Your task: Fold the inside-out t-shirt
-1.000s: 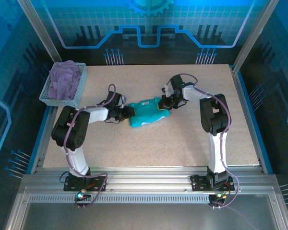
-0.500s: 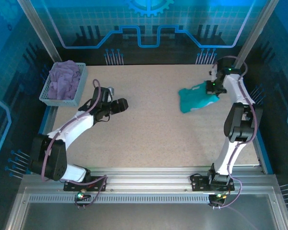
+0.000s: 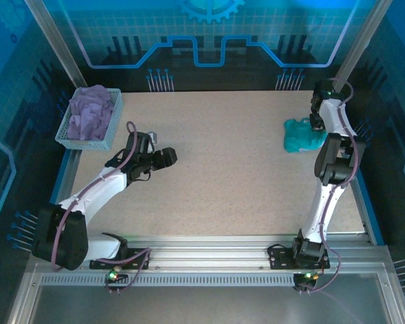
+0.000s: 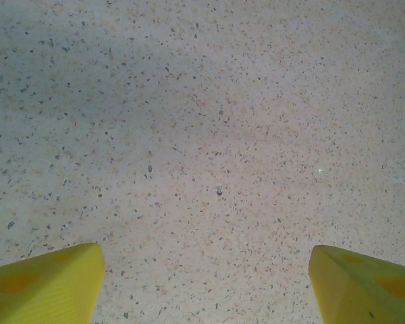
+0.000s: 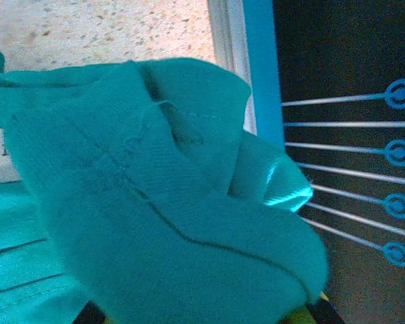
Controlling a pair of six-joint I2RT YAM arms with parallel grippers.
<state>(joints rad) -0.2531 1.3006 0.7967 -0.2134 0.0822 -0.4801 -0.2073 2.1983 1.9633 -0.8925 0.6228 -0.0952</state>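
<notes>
The inside-out t-shirt (image 3: 301,136) is a bunched teal heap at the table's far right, close to the edge. My right gripper (image 3: 317,122) is shut on it, and in the right wrist view the teal cloth (image 5: 155,202) drapes over the fingers and hides them; a seam line runs across it. My left gripper (image 3: 167,156) hovers over bare table left of centre, far from the shirt. In the left wrist view its yellow fingertips (image 4: 44,283) stand wide apart, open, with only speckled tabletop between them.
A light blue mesh basket (image 3: 110,128) with a lavender garment (image 3: 91,116) stands at the back left corner. The table's right edge with its blue rail (image 5: 260,67) runs right beside the shirt. Metal frame posts rise at both back corners.
The right arm has swung the shirt from the table's middle out to the far right edge. The left gripper let go, opened wide and drew back to the left.
</notes>
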